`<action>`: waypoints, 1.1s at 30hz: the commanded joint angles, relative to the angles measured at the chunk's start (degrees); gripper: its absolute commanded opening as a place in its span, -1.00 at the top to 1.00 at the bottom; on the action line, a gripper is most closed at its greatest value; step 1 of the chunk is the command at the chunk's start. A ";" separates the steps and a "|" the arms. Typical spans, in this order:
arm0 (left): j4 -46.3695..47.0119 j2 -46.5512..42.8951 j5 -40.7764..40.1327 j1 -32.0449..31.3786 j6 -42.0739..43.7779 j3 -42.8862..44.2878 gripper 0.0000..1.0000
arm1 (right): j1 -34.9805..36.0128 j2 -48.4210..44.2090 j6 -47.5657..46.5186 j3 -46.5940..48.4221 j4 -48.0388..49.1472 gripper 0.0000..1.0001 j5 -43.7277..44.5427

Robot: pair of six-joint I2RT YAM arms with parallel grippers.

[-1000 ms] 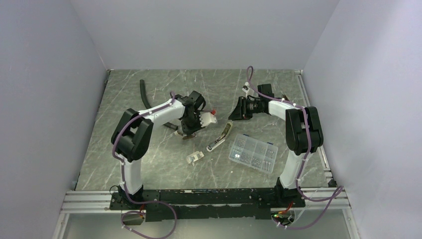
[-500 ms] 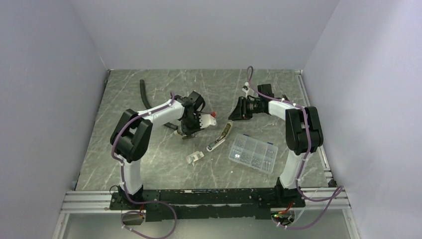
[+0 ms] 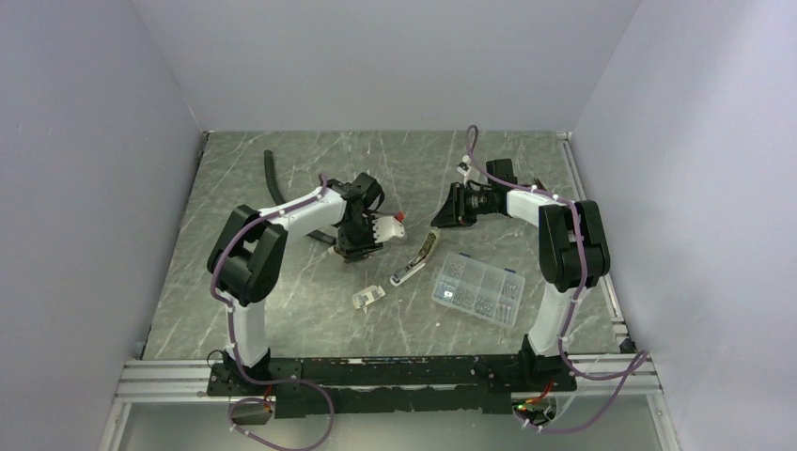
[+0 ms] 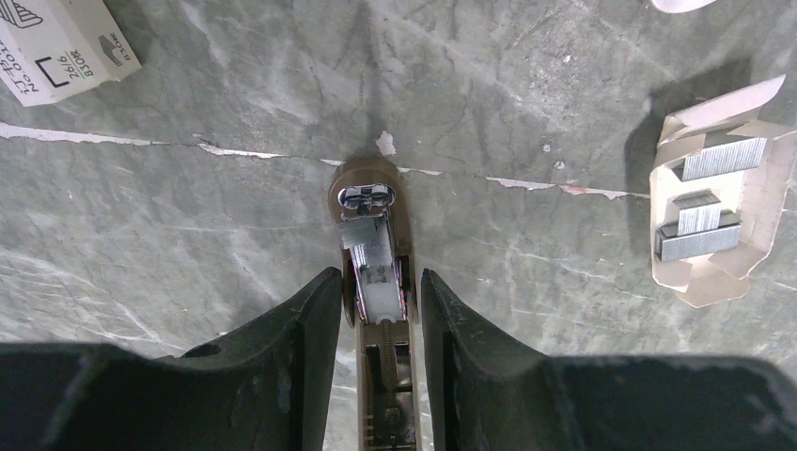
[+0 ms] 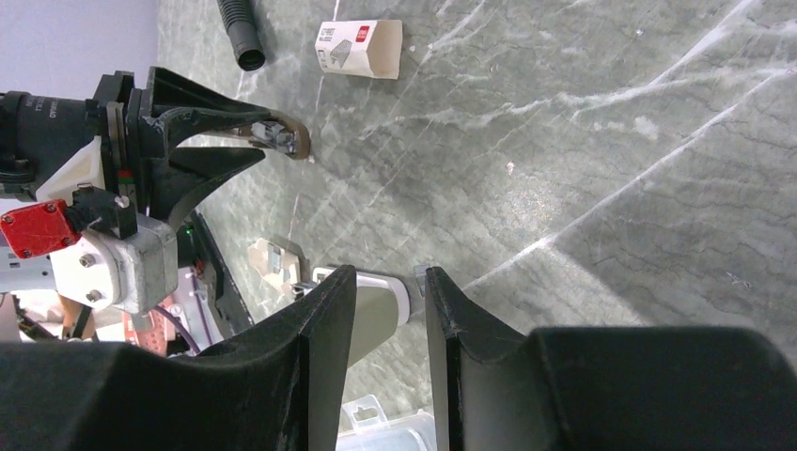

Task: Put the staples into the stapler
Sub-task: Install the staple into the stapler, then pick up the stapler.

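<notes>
Stapler (image 4: 372, 201), its rear out of sight between left tool (image 4: 378, 282) fingers

clear compartment box (image 3: 477, 288) of small metal bits on the right part of the grey marbled table (image 3: 282, 315), black ribbed hose (image 3: 273, 177) at the far left, small white printed carton (image 5: 360, 47) lying near the hose's open end, pale walls (image 3: 94, 141) around

open olive-grey stapler (image 3: 420, 254), staple strips (image 4: 700, 241) nearby
</notes>
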 commanded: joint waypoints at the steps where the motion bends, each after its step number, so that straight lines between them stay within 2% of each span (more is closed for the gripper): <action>1: -0.95 -2.13 1.09 0.20 -0.08 0.52 0.18 | -0.38 0.27 -0.10 -0.27 2.12 0.27 -1.67; 11: -0.47 -5.75 4.54 1.69 -1.64 1.13 0.19 | -0.38 -0.34 -0.24 -0.30 2.36 0.27 -1.59; 19: 5.31 -7.77 7.31 2.93 -3.83 -1.29 0.30 | -0.38 -1.92 -1.31 0.10 1.90 0.28 -0.92; 25: 4.05 -2.82 10.32 3.34 -4.99 2.40 0.35 | -0.39 -1.41 -1.32 0.01 1.74 0.29 -0.88; 33: -3.88 4.79 17.71 6.43 -6.05 9.59 0.33 | -0.38 -1.50 -1.07 -0.23 2.06 0.30 -1.14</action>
